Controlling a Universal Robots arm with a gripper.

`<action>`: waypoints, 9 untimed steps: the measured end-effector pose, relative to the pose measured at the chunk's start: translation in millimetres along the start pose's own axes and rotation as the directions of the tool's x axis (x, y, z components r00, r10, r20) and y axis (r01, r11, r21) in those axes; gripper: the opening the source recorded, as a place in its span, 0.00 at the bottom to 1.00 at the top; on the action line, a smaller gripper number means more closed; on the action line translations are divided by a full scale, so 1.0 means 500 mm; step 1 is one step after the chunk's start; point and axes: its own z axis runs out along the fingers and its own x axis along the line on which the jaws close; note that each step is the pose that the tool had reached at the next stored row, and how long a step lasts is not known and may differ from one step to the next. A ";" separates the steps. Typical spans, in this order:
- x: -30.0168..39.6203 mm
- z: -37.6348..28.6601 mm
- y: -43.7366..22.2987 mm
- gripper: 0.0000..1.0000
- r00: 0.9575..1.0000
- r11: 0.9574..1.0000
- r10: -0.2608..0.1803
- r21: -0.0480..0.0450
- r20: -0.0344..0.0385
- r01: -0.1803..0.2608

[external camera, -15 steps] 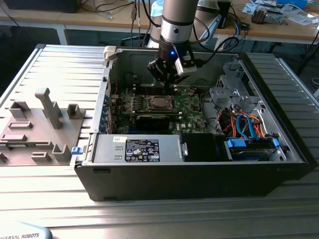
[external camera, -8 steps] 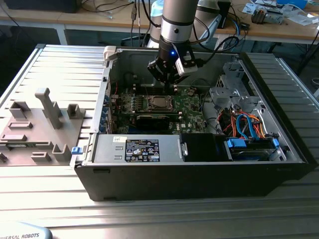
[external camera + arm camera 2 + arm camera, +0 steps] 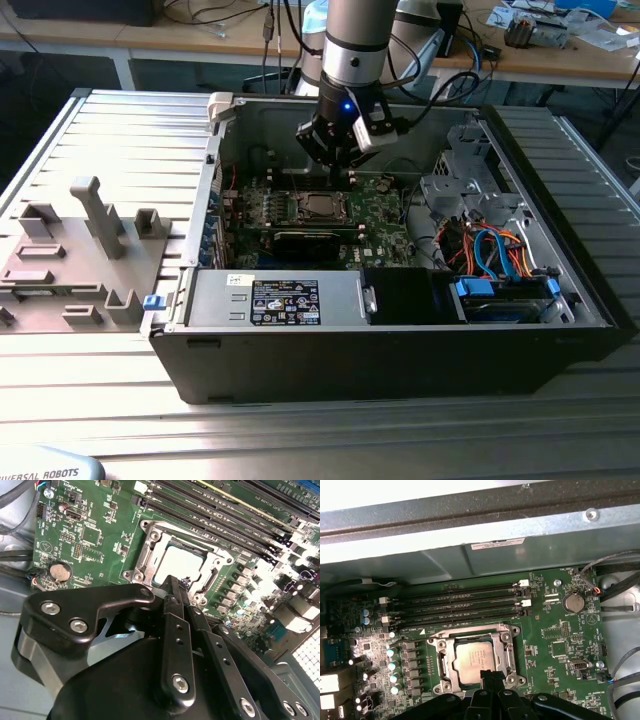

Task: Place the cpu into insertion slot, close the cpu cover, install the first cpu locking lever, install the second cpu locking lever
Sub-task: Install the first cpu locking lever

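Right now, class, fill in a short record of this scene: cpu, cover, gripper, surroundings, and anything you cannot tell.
cpu: seated in the insertion slot, silver top showing
cpu cover: lying flat, framing the cpu
gripper: shut, tips at the socket's edge, beside the cpu
surroundings: green circuit board, long black memory slots alongside the socket
cannot tell: whether either locking lever is latched
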 end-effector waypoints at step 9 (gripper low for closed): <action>0.000 0.000 0.000 0.11 1.000 1.000 -0.021 0.001 0.000 0.021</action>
